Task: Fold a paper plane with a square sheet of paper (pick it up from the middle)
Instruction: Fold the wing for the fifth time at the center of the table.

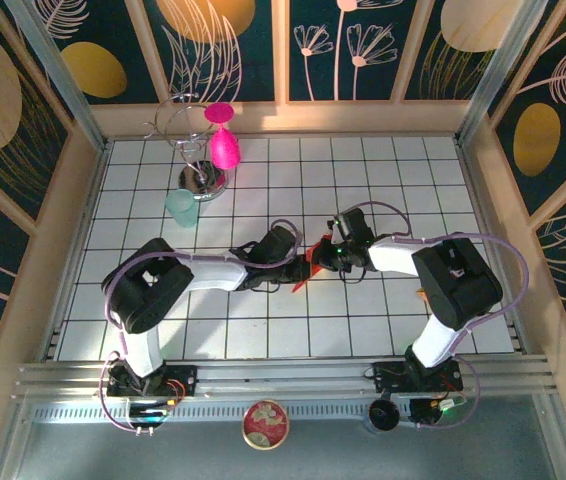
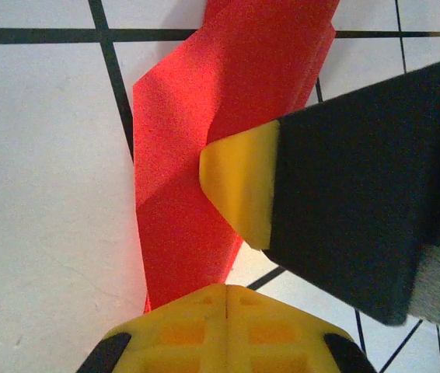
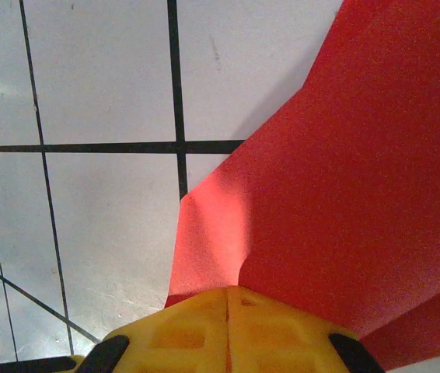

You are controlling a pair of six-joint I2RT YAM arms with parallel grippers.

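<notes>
A: Paper, whereabouts?
B: Creased red paper (image 2: pixel 197 116) is at the middle of the desk (image 1: pixel 263 330), between both arms.
A: End effectors?
B: Left end effector (image 2: pixel 226 295) pinches it from the left; right end effector (image 3: pixel 228 294) pinches it from the right. Magenta goblet (image 1: pixel 225 145) stands at the back, left of centre.
</notes>
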